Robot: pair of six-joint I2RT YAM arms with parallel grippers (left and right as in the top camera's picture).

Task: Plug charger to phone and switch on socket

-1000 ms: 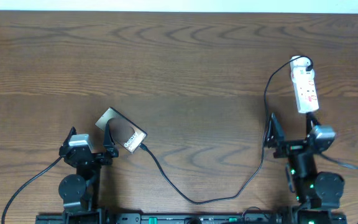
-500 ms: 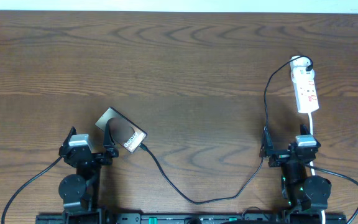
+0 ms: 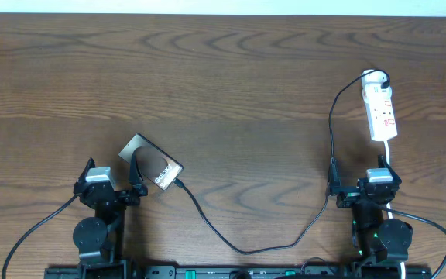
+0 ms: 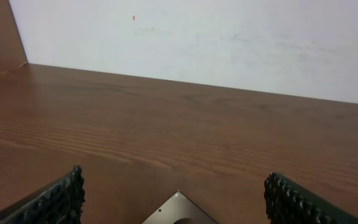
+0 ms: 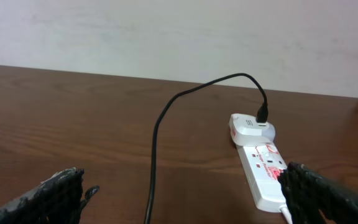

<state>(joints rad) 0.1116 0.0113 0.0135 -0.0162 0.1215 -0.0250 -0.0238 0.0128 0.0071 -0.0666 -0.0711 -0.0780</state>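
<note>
**Overhead and wrist views of the wooden tabletop (image 3: 231,70).** The phone (image 3: 152,165) lies flat and askew, about midway between the near and far edges and left of the middle; its screen faces up, with white lettering at its right end; in the left wrist view only a corner of the phone (image 4: 178,205) shows, at the bottom of the frame. The left jaws stand wide apart over the phone's left end and hold nothing; their ribbed pads (image 4: 64,199) flank that corner, one on each side and apart from it. The charger (image 5: 155,140) is a thin black cable; one end meets the phone's right-hand short edge, but whether the tip is fully seated cannot be told; from there the cable sags toward the near edge, climbs toward the far edge on the right side, and ends at a white adapter (image 5: 250,127) on the far end of the socket (image 3: 382,108). The socket lies near the right edge, lengthwise from far to near, with red marks on its face; its switch is too small to read; its white cord (image 3: 388,151) leaves the near end. The right jaws are likewise wide apart and empty; they sit between the socket and the near edge, apart from the socket; their pads (image 5: 61,194) frame the cable and the strip in the right wrist view. A white wall (image 4: 229,43) rises beyond the far edge.
</note>
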